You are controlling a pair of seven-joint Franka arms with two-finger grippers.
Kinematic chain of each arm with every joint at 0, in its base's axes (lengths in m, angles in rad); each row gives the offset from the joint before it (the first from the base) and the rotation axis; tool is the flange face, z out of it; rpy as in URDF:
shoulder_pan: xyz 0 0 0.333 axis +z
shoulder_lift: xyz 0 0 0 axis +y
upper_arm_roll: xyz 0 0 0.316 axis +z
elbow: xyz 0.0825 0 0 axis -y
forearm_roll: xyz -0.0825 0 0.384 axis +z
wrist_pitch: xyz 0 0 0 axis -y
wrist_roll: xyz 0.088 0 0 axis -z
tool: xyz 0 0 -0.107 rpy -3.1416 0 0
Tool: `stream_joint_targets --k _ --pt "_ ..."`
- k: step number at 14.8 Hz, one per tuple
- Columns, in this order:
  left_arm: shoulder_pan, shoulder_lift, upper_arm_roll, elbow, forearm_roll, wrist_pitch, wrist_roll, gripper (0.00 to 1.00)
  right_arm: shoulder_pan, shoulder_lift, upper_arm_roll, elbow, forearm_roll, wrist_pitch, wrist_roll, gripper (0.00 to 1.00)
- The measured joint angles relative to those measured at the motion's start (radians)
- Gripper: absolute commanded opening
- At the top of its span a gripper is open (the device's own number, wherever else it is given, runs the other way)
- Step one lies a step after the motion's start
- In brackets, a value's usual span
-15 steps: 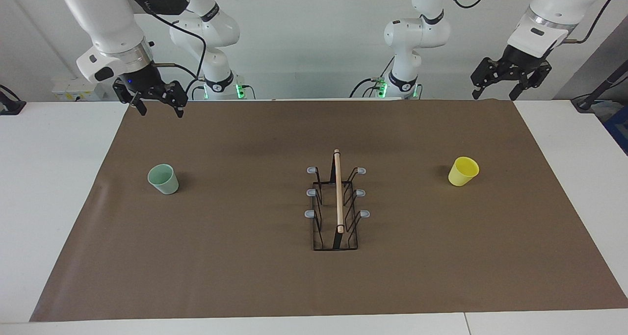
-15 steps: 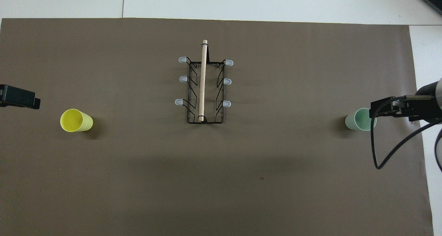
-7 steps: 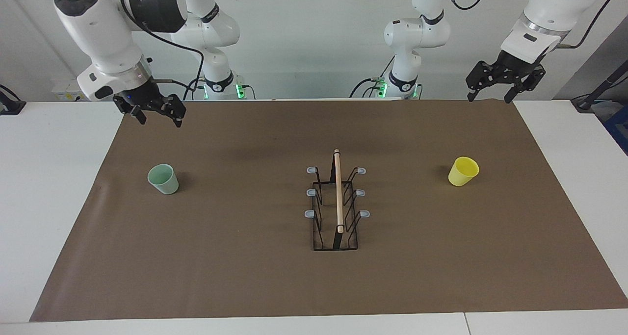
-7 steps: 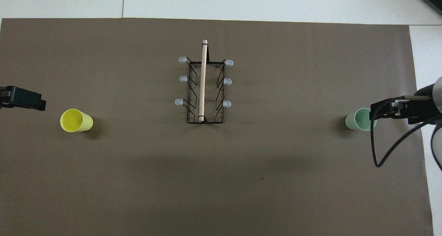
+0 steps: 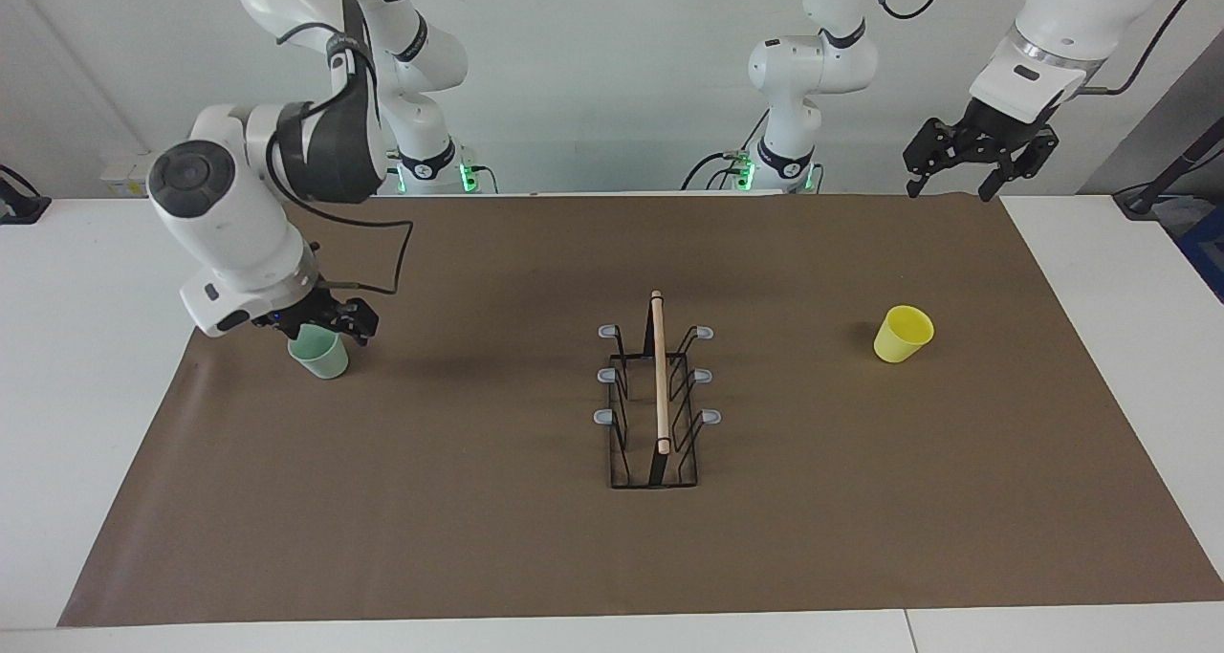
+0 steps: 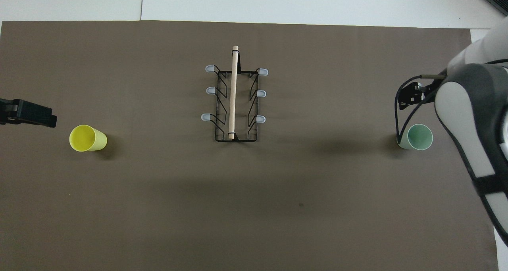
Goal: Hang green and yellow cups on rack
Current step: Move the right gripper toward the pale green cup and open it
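Working claw: the right claw (image 5: 323,330) (image 6: 410,96) hangs low, beside the green cup on the side away from the robots, at the right arm's end of the desk.
Working claw, state: the fingers stand wide apart with nothing gripped between them. No fingertip touches the cup's rim.
Green cup: the green cup (image 5: 320,357) (image 6: 415,137) stands upright, mouth up, on the brown mat (image 5: 478,538) beside the right claw. Its rim is partly covered by the claw in the facing view.
Rack: the rack (image 5: 660,376) (image 6: 233,92) stands upright at the middle of the mat, well apart from the right claw toward the left arm's end. Its wooden rod runs along the top, and three grey-tipped pegs show on each side. No cup hangs on any peg.
Yellow cup: the yellow cup (image 5: 902,336) (image 6: 87,138) stands upright, mouth up, on the mat at the left arm's end. It is about as far from the rack as the green cup is, and well apart from both claws.
Waiting claw: the left claw (image 5: 949,191) (image 6: 27,116) is held high over the mat, at the left arm's end. It is not over the yellow cup.
Waiting claw, state: the fingers are spread open and empty.
Desk: the white desk (image 5: 86,366) carries the mat, and all three task items rest on the mat.
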Motion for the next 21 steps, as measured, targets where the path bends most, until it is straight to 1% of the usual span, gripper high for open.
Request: stream_joint_targets --k 2,4,6,8,11,14,16,19,21 --pt "-0.004 0.0 0.014 0.0 0.0 0.0 0.0 1.0 0.051 0.021 0.005 -0.007 -0.067 -0.005 -0.065 1.0" --pt "-0.004 0.0 0.021 0.0 0.0 0.0 0.0 1.0 0.112 0.029 0.008 -0.038 -0.158 -0.019 -0.133 1.0" --pt "-0.004 0.0 0.023 0.0 0.0 0.0 0.0 1.0 0.185 0.044 0.01 -0.092 -0.281 -0.034 -0.22 1.0" --pt "-0.006 0.0 0.023 0.0 0.0 0.0 0.0 1.0 0.235 0.056 0.01 -0.172 -0.401 -0.037 -0.349 1.0" --pt "-0.009 0.0 0.022 0.0 0.0 0.0 0.0 1.0 0.241 0.042 0.011 -0.304 -0.544 -0.018 -0.56 1.0" --pt "-0.009 0.0 0.023 0.0 0.0 0.0 0.0 1.0 0.243 0.013 0.029 -0.429 -0.671 0.026 -0.702 1.0" --pt "-0.009 0.001 0.024 0.0 0.0 0.0 0.0 1.0 0.262 0.003 0.045 -0.486 -0.742 0.033 -0.74 1.0" --pt "-0.009 0.007 0.024 0.0 0.0 0.001 0.0 1.0 0.312 -0.001 0.048 -0.586 -0.89 0.032 -0.748 1.0" --pt "-0.01 0.018 0.023 0.001 0.0 0.002 0.0 1.0 0.318 -0.004 0.047 -0.628 -0.962 0.032 -0.748 1.0"
